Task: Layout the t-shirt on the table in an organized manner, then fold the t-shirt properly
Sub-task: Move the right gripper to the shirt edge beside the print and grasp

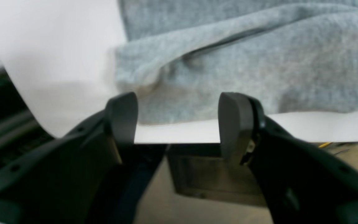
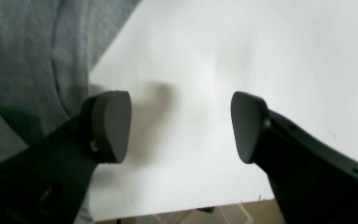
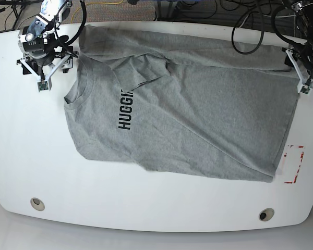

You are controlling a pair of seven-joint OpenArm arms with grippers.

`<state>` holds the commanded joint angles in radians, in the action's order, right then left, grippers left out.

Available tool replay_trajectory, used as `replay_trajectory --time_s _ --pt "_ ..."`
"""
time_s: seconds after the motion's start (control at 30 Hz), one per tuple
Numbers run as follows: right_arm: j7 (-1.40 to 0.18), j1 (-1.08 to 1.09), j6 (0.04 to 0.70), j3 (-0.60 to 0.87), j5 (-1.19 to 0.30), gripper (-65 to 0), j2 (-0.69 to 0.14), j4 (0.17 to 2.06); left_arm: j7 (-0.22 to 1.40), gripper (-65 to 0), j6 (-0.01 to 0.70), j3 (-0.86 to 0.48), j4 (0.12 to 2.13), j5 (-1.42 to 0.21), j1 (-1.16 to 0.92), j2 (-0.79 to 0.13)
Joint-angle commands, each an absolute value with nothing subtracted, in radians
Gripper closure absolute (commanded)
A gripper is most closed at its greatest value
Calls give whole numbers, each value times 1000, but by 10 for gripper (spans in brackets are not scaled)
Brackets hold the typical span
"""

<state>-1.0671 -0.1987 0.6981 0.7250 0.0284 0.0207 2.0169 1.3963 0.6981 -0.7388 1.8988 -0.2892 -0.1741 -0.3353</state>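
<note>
Base view: the t-shirt (image 3: 198, 114) lies spread over the far half of the table (image 3: 146, 208), collar toward the view's left edge, hem toward the right edge.
Lettering: black print (image 3: 125, 109) on the chest; a fold of cloth covers the end of the word, so only "HUGGI" can be read.
Upper sleeve: folded in over the chest, its outline hard to follow among the wrinkles.
Red-and-white mark (image 3: 294, 164): near the table's right edge, just beyond the hem.
Grommet holes: one (image 3: 37, 203) by the near left corner, one (image 3: 266, 214) by the near right corner.
Right gripper (image 2: 180, 126): at the far left corner just beside the shoulder; jaws spread wide, nothing between them, bare white top below.
Right fingers (image 2: 112, 124): one sits at the cloth's edge; touching or not, I cannot tell.
Left gripper (image 1: 177, 119): at the far right corner by the hem; jaws apart and empty, pointing at a rumpled cloth edge.
Left wrist view: blurred; contact with the fabric cannot be made out.
Arms: cut off by the base view's top edge.
</note>
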Motion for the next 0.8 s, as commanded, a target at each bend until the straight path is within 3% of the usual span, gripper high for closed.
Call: replay_trajectory --time_s 0.33,0.6,0.8 --pt "-1067 -145 698 723 25 -466 21 1983 1371 -385 698 -829 1893 -285 56 -340" --pt "-1067 -76 698 723 28 -466 25 1948 1233 -385 698 -737 1834 -271 159 -341" --pt "-1067 -22 698 723 24 -466 24 1923 1109 -385 544 -679 1756 -194 200 -335"
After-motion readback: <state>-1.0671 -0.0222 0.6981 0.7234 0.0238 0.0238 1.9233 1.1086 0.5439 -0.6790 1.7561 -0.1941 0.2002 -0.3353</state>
